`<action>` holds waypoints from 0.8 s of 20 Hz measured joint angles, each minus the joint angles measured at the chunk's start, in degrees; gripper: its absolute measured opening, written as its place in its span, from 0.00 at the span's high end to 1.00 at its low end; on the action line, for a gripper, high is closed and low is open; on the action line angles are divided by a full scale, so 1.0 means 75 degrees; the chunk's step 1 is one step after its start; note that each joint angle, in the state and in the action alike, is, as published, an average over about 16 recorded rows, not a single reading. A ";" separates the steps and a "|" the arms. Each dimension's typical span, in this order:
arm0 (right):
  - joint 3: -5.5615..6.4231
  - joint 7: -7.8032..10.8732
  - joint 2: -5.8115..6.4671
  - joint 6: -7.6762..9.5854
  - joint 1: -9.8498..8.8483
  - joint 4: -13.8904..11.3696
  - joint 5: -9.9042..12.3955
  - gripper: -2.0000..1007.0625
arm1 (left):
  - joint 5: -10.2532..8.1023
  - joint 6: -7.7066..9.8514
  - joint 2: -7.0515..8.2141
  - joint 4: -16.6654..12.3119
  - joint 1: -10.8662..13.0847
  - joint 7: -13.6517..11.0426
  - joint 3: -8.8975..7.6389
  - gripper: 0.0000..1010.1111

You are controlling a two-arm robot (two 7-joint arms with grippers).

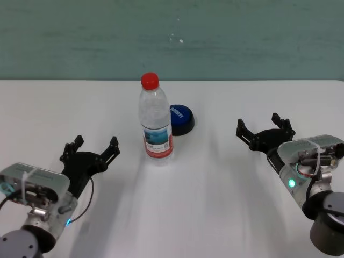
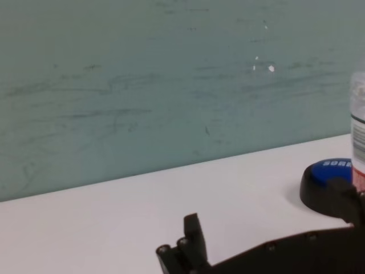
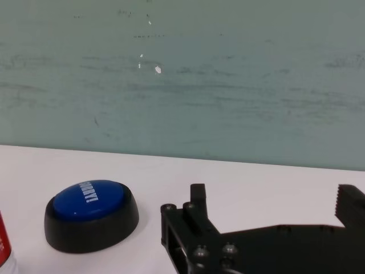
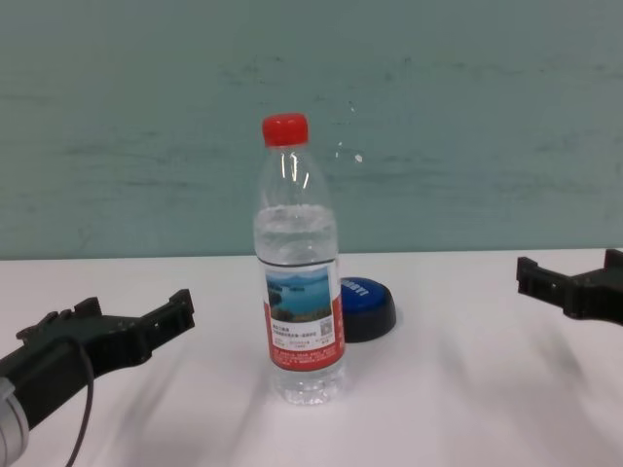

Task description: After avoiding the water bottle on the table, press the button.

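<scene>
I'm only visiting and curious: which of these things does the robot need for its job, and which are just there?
For the job: button, water bottle to steer round, table, right pincer, left pincer.
Just there: green wall.

The left arm's black two-fingered hand (image 1: 90, 149) hovers low at the near left, fingers spread wide, gripping nothing. The right arm's black two-fingered hand (image 1: 264, 130) sits at the right, slightly farther forward, also spread open and raised well above the surface.

Black toothed hands (image 1: 90, 152) on silver wrists, green lights.
</scene>
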 joint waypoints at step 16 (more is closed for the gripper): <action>-0.0004 0.0000 0.0003 -0.0001 -0.0001 0.0004 -0.0022 0.00 | 0.0000 0.0000 0.0000 0.0000 0.0000 0.0000 0.0000 0.01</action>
